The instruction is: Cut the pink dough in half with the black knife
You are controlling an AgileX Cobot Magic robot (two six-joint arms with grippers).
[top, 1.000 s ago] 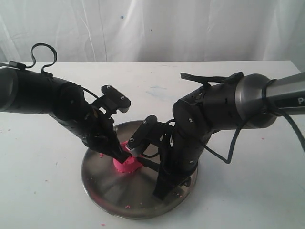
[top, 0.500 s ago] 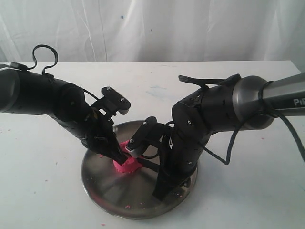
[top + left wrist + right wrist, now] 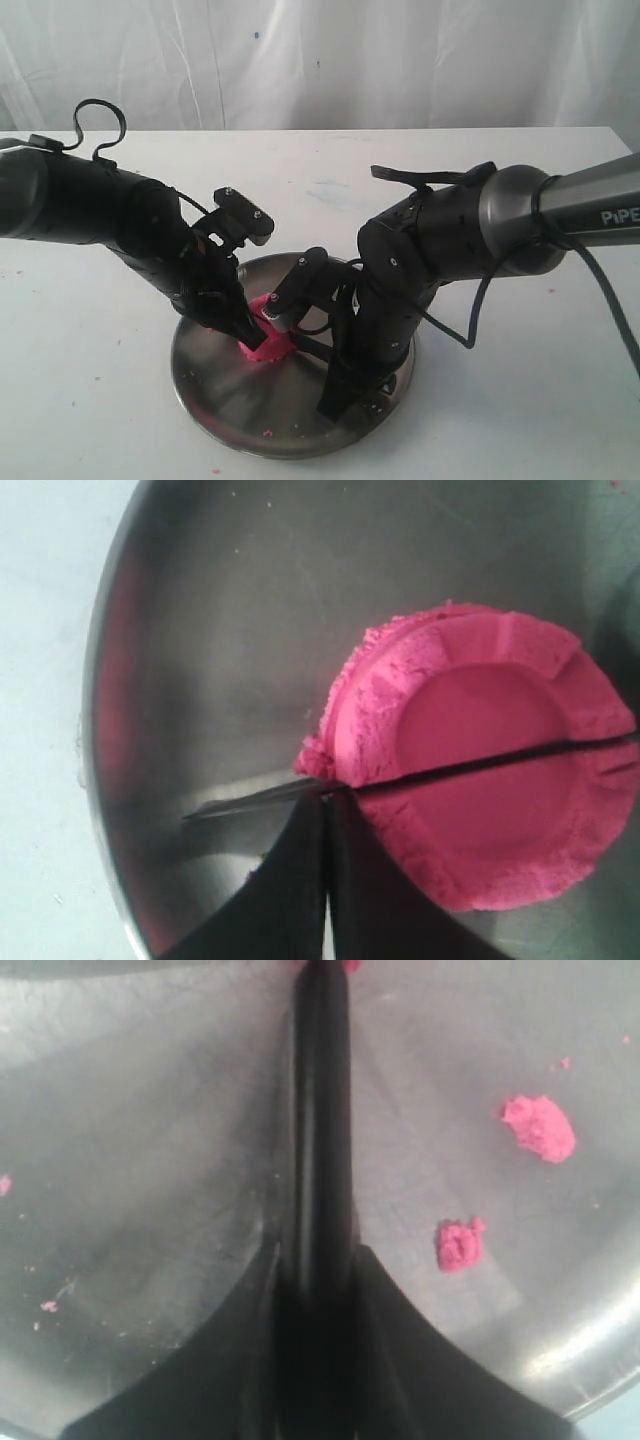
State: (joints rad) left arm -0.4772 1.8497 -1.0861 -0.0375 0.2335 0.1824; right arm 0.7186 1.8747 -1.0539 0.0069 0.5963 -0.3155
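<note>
A round steel plate (image 3: 215, 385) sits on the white desk (image 3: 520, 400), pink crumbs (image 3: 538, 1126) scattered across both, with a white curtain (image 3: 330, 60) behind.

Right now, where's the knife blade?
In the left wrist view the knife lies edge-down across the pink dough, tip past its rim, over the steel plate.
</note>
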